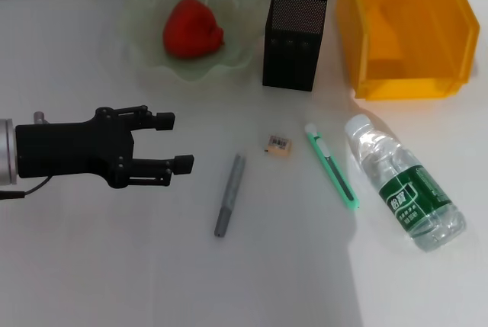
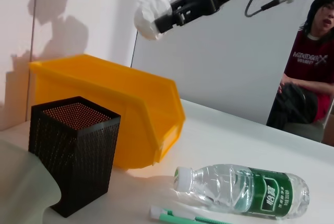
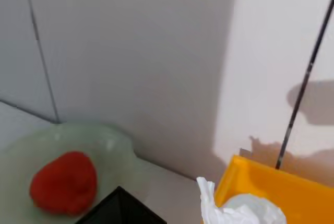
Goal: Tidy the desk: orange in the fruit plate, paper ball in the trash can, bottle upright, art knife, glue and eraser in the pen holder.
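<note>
while crumpled paper ball (image 2: 151, 14) hangs, slanted-walled trash can (image 2: 125, 104) gapes.

The lower left and bottom of the desk (image 1: 114, 266) lay bare in the head view. The left gripper (image 1: 171, 142) hovered mid-left, jaws apart. Right of it, glue (image 1: 229, 195), eraser (image 1: 278, 145), knife (image 1: 332, 165) and the lying bottle (image 1: 404, 182) formed a row with narrow lanes between. Along the top, plate (image 1: 145, 45), holder (image 1: 293, 41) and can (image 1: 404, 30) stood close together. The can's mouth gaped open from above.
</note>
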`<state>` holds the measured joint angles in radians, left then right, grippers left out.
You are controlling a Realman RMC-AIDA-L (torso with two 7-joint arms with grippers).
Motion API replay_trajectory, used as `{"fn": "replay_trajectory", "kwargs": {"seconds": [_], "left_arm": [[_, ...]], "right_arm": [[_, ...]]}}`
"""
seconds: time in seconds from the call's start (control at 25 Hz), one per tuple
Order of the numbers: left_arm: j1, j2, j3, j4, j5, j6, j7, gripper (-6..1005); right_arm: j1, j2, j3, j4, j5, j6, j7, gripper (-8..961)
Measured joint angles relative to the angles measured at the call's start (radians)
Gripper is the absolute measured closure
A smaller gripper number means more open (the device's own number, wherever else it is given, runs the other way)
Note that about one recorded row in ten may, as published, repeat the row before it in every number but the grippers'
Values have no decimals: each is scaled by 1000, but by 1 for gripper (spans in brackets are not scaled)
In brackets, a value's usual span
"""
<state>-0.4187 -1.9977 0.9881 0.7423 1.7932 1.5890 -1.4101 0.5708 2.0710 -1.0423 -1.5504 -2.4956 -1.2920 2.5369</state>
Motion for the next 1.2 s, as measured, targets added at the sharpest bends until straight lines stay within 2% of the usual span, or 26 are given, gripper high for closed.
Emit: {"fn": "replay_trajectory", "kwargs": {"seconds": [0.16, 0.2, 0.36, 0.6, 0.76, 0.88, 0.96, 1.0, 1.04, 1.16, 1.2], "left_arm": [[-3, -2, 1, 0, 0, -4, -5, 154], [-3, -2, 0, 1, 0, -6, -11, 154], [-3, 0, 0, 4, 0, -7, -24, 153], [-3, 1, 0, 4, 0, -8, -29, 153], [-3, 0, 0, 5, 0, -9, -30, 153], [-4, 1, 0, 6, 0, -9, -32, 154], [-4, 1, 0, 7, 0, -9, -32, 154], [-4, 1, 0, 7, 0, -9, -33, 154], [-4, 1, 0, 7, 0, -9, -33, 154], [-7, 2, 0, 8, 0, -11, -33, 154], [-11, 3, 0, 6, 0, -12, -33, 154]], "right_arm": [[13, -4, 24, 81, 4, 53, -39, 453], [11, 2, 36, 105, 6, 93, -65, 454], [-5, 4, 39, 104, 16, 123, -74, 458], [-16, 5, 40, 104, 37, 119, -78, 267], [-27, 5, 40, 84, 37, 99, -78, 187], [-34, 6, 40, 50, 37, 45, -71, 170], [-31, 6, 41, 13, 37, -40, -61, 172], [-14, 5, 38, -16, 30, -140, -40, 174], [-14, 5, 38, -16, 30, -140, -40, 175], [40, 1, 32, -19, -10, -290, 3, 179], [82, 2, 31, 18, -48, -362, 19, 180]]}}
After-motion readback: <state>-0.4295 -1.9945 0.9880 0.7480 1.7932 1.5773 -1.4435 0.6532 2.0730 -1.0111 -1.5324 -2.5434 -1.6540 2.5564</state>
